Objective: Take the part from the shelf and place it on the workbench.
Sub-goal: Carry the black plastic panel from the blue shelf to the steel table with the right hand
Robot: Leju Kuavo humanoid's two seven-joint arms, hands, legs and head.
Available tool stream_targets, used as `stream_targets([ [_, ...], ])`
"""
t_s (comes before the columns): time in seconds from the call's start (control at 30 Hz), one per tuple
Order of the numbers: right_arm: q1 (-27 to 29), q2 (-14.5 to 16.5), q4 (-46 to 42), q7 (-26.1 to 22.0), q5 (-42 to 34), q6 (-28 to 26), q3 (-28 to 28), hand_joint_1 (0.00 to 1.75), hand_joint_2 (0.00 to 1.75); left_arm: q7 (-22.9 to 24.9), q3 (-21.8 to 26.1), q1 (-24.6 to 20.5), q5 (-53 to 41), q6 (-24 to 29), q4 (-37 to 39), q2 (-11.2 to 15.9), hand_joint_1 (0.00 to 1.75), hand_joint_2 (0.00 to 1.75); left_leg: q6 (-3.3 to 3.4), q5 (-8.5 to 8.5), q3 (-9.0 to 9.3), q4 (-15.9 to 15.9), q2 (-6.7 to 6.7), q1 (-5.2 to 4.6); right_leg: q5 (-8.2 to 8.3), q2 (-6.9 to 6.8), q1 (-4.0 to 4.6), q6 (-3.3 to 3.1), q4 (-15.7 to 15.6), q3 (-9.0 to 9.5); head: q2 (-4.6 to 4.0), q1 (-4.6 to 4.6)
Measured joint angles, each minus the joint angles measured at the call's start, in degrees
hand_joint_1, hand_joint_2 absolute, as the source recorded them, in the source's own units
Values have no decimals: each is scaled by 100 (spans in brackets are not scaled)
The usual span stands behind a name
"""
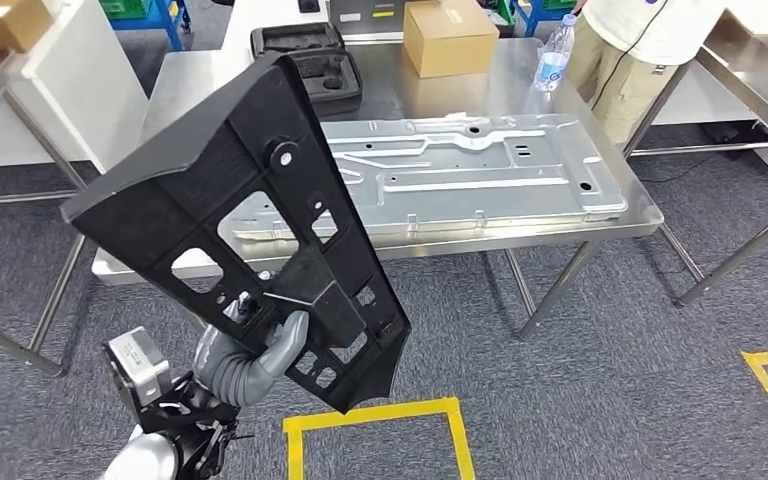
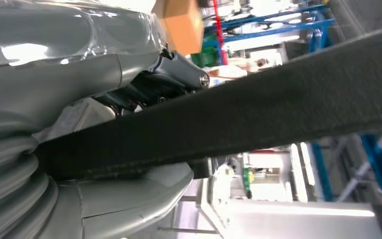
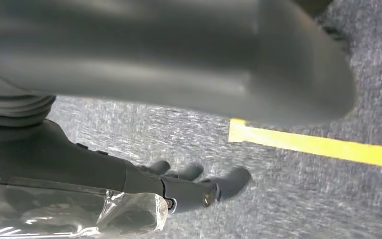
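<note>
The part (image 1: 240, 200) is a large flat black plastic panel with several cut-outs, held up tilted in front of the workbench (image 1: 650, 215). My left hand (image 1: 250, 360) grips it at its lower edge, thumb on the near face. In the left wrist view the part's dark edge (image 2: 278, 104) runs across between the thumb and the fingers (image 2: 179, 74) of my left hand (image 2: 54, 59). My right hand (image 3: 194, 186) hangs over the grey carpet with its fingers apart and holds nothing.
The steel workbench carries a long silver metal plate (image 1: 480, 170), a black case (image 1: 310, 55), a cardboard box (image 1: 450, 38) and a water bottle (image 1: 554, 55). A person (image 1: 640, 50) stands at its far right corner. Yellow tape (image 1: 375, 420) marks the floor in front.
</note>
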Motion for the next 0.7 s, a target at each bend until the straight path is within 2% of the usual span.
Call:
stream_targets([
  [0.07,-1,7,-2,0,-1,1,0,0,0,-1,2,-5,-1,1,0,1,175,175,-35,-31,1,98,12,-10,38,-7,-49,-33,-112,133,1,18],
  [0.1,-4,11,-2,-1,-1,1,0,0,0,-3,3,-16,-2,0,0,1,175,175,-66,-79,-78,267,17,-8,28,-9,-86,-41,-153,210,1,21],
  [0.13,-12,15,-3,-2,-1,2,0,0,0,-4,4,-20,-2,-1,0,1,175,175,-105,-161,-239,550,22,5,13,-10,-125,-42,-189,278,1,23],
  [0.2,-22,13,-3,-4,-1,2,0,0,0,-7,4,-14,-2,-4,0,2,175,175,-209,-402,-712,1280,26,72,-56,0,-153,-33,-202,360,0,14],
  [0.23,-19,14,-4,-3,-1,2,0,0,0,-7,4,-2,-1,-4,0,2,175,175,-257,-497,-929,1531,28,114,-101,7,-171,-8,-201,405,-1,13],
  [0.27,-12,16,-4,-3,-1,2,0,0,0,-7,4,5,-1,-4,0,3,175,175,-307,-510,-1069,1607,31,156,-152,14,-196,24,-201,462,-1,13],
  [0.3,-5,19,-4,-2,-1,2,0,0,0,-7,4,7,-1,-4,0,3,175,175,-358,-394,-1105,1468,33,196,-208,23,-227,66,-200,533,-1,12],
  [0.33,0,23,-4,-2,-1,2,0,0,0,-6,4,7,-1,-5,0,3,175,175,-412,-156,-1049,1144,37,237,-270,30,-261,114,-197,616,-1,12],
  [0.37,2,25,-3,-2,-1,2,0,0,0,-6,3,7,-1,-6,1,4,175,175,-469,164,-951,736,48,278,-337,35,-286,170,-193,692,-1,9],
  [0.4,0,21,-2,-2,-1,2,0,0,0,-4,2,6,0,-7,2,4,175,175,-488,371,-870,403,54,290,-396,45,-303,223,-181,752,-1,3],
  [0.43,-7,17,-1,-2,-1,2,0,0,0,-3,0,7,-1,-9,2,5,175,175,-469,516,-813,191,60,293,-448,49,-300,274,-176,780,0,-1],
  [0.47,-11,13,0,-2,-1,2,0,0,0,-2,0,10,-1,-10,3,6,175,175,-416,563,-797,108,62,283,-483,51,-296,318,-174,801,0,2],
  [0.5,-16,9,1,-3,-1,1,0,0,0,-1,1,11,-1,-5,3,7,175,175,-337,517,-794,116,54,260,-500,52,-295,349,-181,818,1,8],
  [0.53,-20,10,1,-4,-1,1,0,0,0,0,2,11,-4,-1,3,7,175,175,-273,540,-765,118,49,261,-513,47,-299,377,-186,832,1,16],
  [0.6,-23,15,0,-7,-1,0,0,0,0,0,4,-1,-21,14,2,6,175,175,-183,522,-679,99,43,261,-559,29,-321,408,27,776,1,28],
  [0.63,-31,19,-1,-8,0,0,0,0,0,0,4,-8,-33,21,2,5,175,175,-150,506,-634,88,45,261,-646,21,-323,422,306,637,0,32],
  [0.7,-44,21,-1,-8,-1,-1,0,0,0,0,3,-14,-58,51,2,5,175,175,-96,456,-586,81,50,236,-953,11,-313,440,1118,150,-1,38],
])
